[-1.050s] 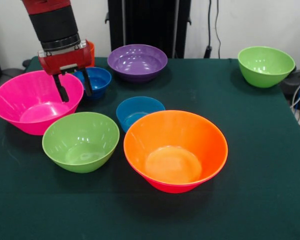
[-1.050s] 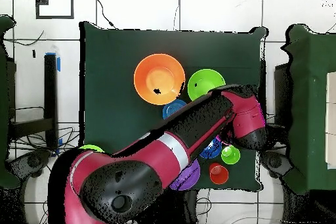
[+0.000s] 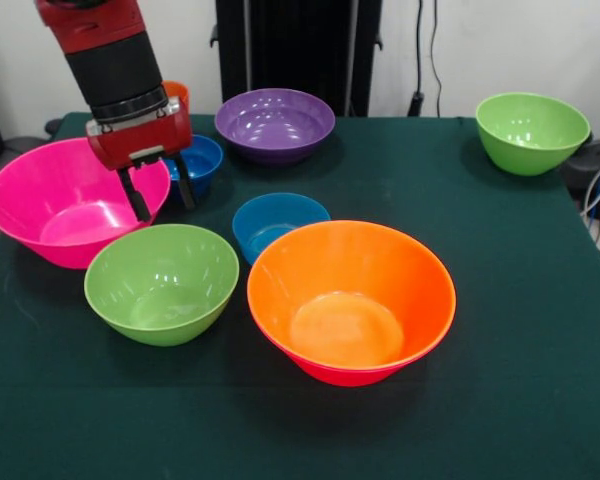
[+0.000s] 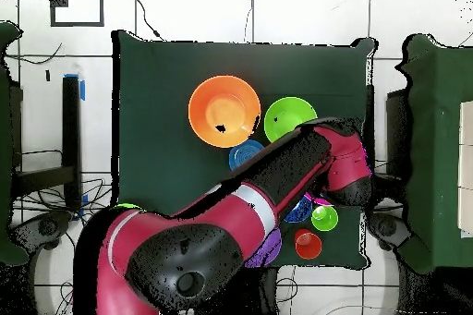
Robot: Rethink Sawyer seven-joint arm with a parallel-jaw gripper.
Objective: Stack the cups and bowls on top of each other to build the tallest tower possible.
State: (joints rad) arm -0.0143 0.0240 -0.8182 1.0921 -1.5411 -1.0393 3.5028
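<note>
My gripper is open and empty, its fingers hanging over the right rim of a big pink bowl. A small blue bowl sits just behind the fingers. A big orange bowl stands front centre, with a pink-red bowl's underside showing beneath it. A green bowl and a second small blue bowl lie between them. The purple bowl and the orange cup are at the back. In the overhead view the arm hides the gripper; the light-green cup and orange cup show beside it.
A second green bowl stands alone at the back right corner in the front view. The dark green table cloth has open room on its right half. The robot's black pedestal rises behind the purple bowl.
</note>
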